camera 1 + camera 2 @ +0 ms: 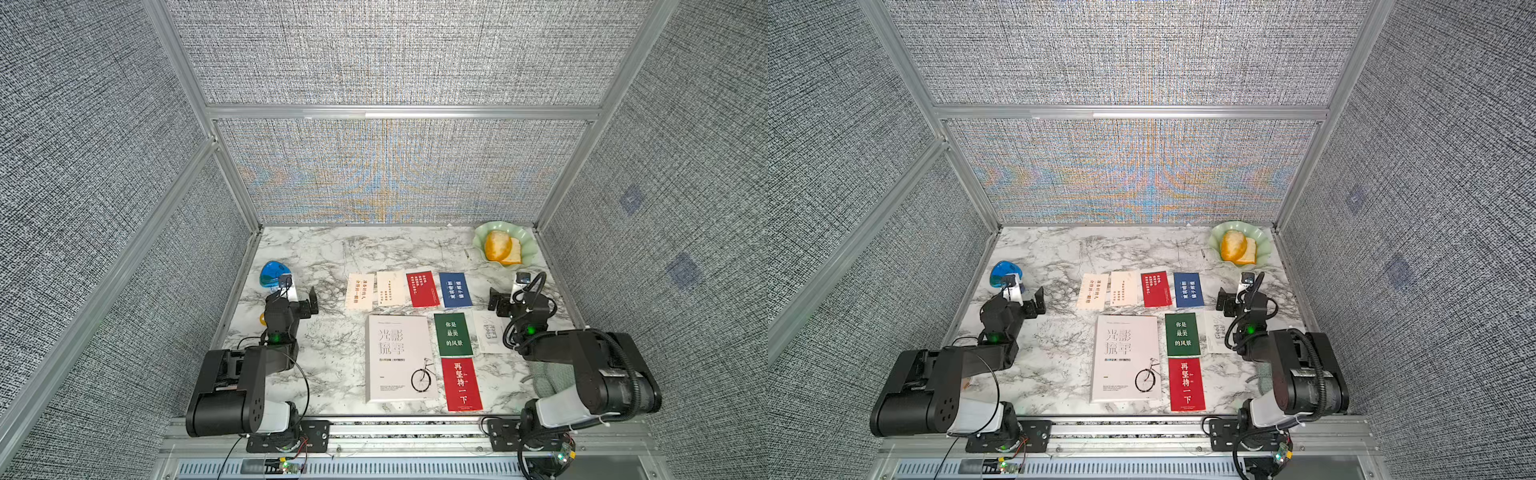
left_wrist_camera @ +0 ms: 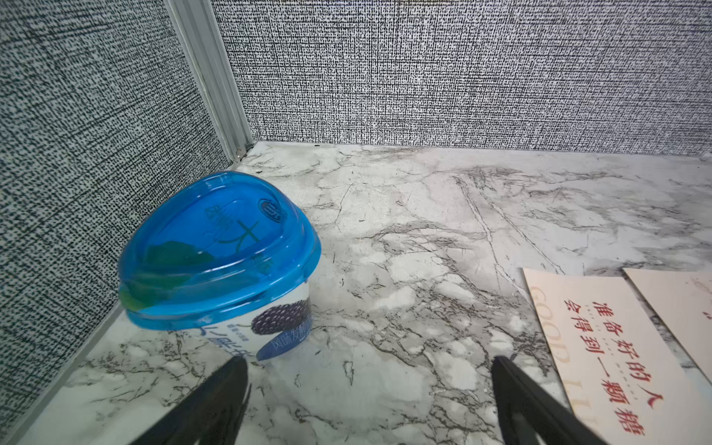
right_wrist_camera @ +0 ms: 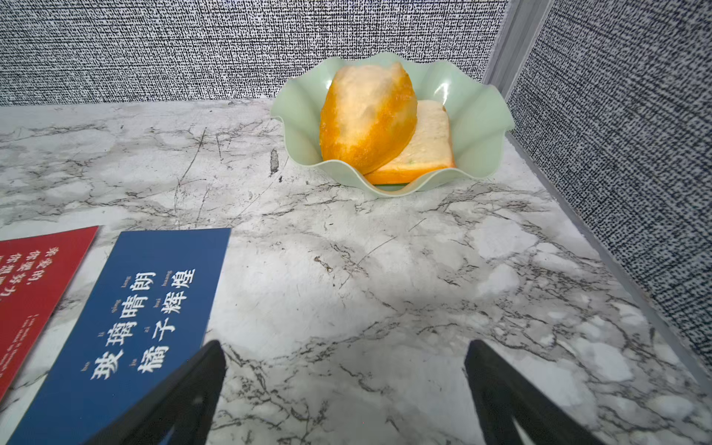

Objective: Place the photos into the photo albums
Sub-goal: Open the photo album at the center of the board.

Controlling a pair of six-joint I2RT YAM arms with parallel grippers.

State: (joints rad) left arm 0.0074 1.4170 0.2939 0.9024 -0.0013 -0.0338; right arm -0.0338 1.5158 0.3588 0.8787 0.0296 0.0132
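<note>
Marble tabletop (image 1: 316,365), closed white bicycle-cover album (image 1: 400,359), seven scattered cards.

Lab cell w/ alu-framed fabric walls (image 1: 390,54)

**Surfaces in your workcell**

Your table (image 1: 316,253) looks like smooth marble-patterned laminate with a soft sheen. The walls (image 1: 395,54) around you look like rough woven cloth, held by brushed metal rails (image 1: 403,112). The cup (image 2: 269,331) has a glossy, translucent blue plastic lid (image 2: 215,239). The green dish (image 3: 477,127) looks smooth and glossy. The photos (image 3: 154,300) and the album (image 1: 397,357) cover look like matt card.
</note>
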